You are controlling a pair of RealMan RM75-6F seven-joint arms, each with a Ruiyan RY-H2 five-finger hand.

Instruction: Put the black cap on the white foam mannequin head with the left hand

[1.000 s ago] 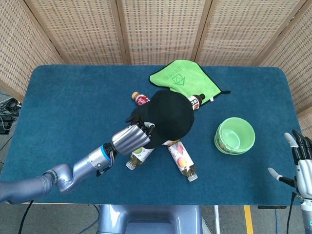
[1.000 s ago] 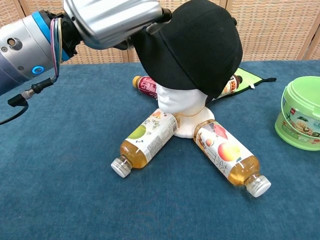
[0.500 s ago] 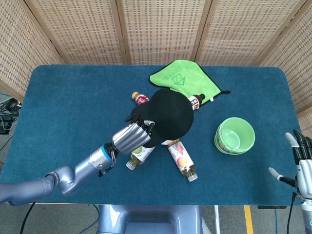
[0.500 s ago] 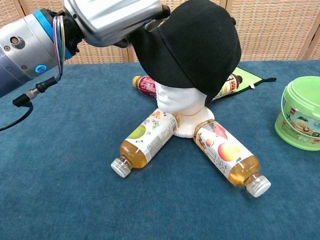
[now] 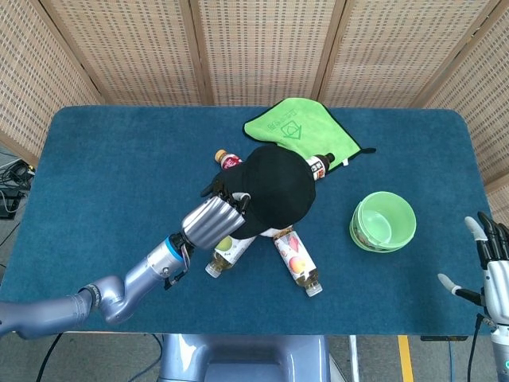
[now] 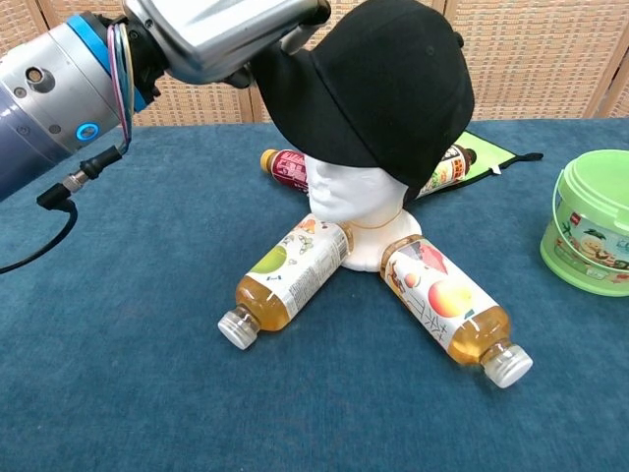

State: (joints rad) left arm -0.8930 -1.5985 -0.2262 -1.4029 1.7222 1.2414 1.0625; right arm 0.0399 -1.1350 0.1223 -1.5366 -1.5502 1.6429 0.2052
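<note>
The black cap (image 5: 274, 189) (image 6: 378, 84) sits tilted over the white foam mannequin head (image 6: 346, 202), whose face and neck show below the brim in the chest view. My left hand (image 5: 211, 220) (image 6: 221, 31) grips the cap's brim at its left side, fingers curled around the edge. From the head camera the cap hides the mannequin. My right hand (image 5: 491, 267) hangs off the table's right front corner, fingers spread, holding nothing.
Two juice bottles (image 6: 285, 280) (image 6: 450, 310) lie against the mannequin's base, and two more (image 6: 285, 167) (image 6: 447, 167) lie behind it. A green cloth (image 5: 306, 131) is spread at the back. A green bucket (image 5: 384, 221) (image 6: 590, 231) stands to the right on the blue table (image 5: 119, 175).
My left hand has shifted slightly up and left with the brim, lifting that side of the cap a little. The right hand has not moved.
</note>
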